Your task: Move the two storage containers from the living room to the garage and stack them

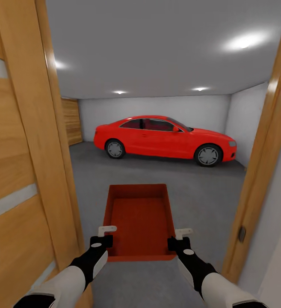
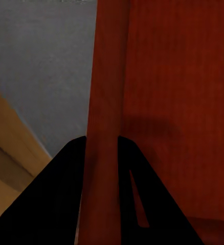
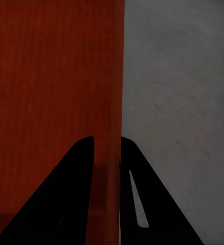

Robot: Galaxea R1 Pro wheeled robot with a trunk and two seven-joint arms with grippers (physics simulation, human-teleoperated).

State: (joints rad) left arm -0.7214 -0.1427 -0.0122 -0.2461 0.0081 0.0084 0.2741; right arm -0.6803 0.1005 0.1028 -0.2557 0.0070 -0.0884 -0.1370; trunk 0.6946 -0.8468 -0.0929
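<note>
At the garage doorway, both our grippers (left [image 1: 107, 234], right [image 1: 179, 238]) had fingers clamped on one storage container [image 1: 139, 220]; placing and stacking remained.

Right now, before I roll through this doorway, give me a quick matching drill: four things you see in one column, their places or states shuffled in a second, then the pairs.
Things
1. storage container
2. red car
3. left end effector
4. wooden door

Places or states
A. parked by the far white wall
B. shut on the container's left wall
C. held between both arms over grey floor
D. close at the view's left edge

Pairs: 1-C, 2-A, 3-B, 4-D
</note>
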